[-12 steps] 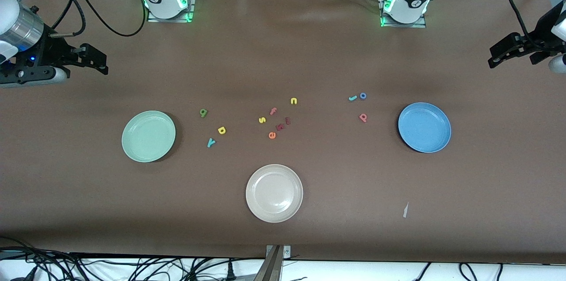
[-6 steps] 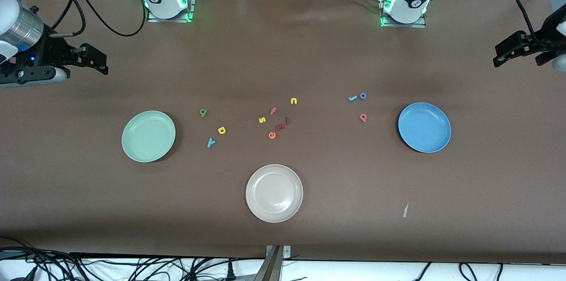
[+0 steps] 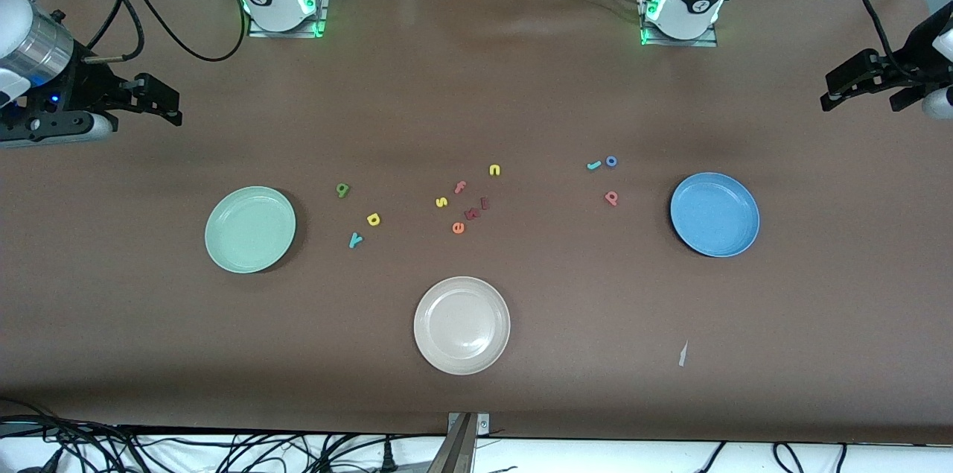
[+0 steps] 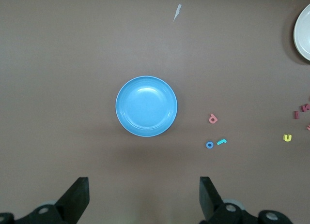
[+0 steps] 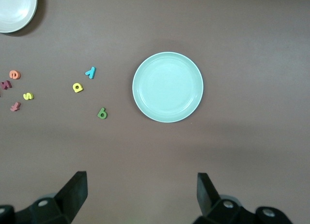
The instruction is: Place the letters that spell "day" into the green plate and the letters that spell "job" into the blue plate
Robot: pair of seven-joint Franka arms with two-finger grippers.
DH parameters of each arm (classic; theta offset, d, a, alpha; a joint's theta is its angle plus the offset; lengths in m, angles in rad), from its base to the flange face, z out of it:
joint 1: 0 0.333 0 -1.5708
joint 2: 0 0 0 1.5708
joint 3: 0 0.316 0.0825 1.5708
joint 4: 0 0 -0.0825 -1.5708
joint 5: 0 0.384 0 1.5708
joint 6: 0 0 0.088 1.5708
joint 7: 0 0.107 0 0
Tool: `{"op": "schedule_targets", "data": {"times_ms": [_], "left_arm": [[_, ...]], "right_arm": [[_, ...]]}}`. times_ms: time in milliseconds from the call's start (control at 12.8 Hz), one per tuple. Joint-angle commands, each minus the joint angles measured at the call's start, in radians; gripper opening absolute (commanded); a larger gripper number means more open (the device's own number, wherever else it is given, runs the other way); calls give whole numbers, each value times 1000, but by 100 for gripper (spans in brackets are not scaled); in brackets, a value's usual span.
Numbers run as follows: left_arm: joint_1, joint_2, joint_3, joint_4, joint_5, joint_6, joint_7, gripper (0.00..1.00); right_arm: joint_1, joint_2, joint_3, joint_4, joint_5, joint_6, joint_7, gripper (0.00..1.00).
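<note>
The green plate (image 3: 250,229) lies empty toward the right arm's end, with the green a (image 3: 342,190), yellow d (image 3: 374,219) and teal y (image 3: 356,240) on the table beside it. The blue plate (image 3: 715,214) lies empty toward the left arm's end. The teal j (image 3: 593,165), blue o (image 3: 611,161) and pink b (image 3: 611,197) rest near it. My right gripper (image 3: 170,105) hangs open and empty high over bare table at its end. My left gripper (image 3: 835,89) hangs open and empty likewise. From above, the left wrist view shows the blue plate (image 4: 146,106) and the right wrist view the green plate (image 5: 167,87).
A beige-white plate (image 3: 461,325) sits nearest the front camera. Between the two letter groups lie a yellow s (image 3: 441,202), pink f (image 3: 460,187), yellow n (image 3: 494,170), orange e (image 3: 458,228) and two dark red letters (image 3: 471,214). A paper scrap (image 3: 682,354) lies nearer the camera than the blue plate.
The left gripper has shifted slightly back and forth at its end of the table. The right arm, letters and plates have not moved.
</note>
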State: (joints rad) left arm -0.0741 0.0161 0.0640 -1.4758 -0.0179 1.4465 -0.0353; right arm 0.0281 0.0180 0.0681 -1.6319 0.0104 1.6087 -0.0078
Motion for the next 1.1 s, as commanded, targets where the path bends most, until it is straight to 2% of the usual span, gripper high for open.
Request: {"op": "schedule_targets", "data": {"times_ms": [0, 1017], "left_arm": [[2, -15, -3, -18, -22, -8, 17, 100], [8, 8, 5, -14, -7, -2, 15, 99]], "right_arm": [[-4, 10, 1, 20, -10, -4, -11, 100], [-4, 10, 1, 17, -9, -6, -11, 100]]}}
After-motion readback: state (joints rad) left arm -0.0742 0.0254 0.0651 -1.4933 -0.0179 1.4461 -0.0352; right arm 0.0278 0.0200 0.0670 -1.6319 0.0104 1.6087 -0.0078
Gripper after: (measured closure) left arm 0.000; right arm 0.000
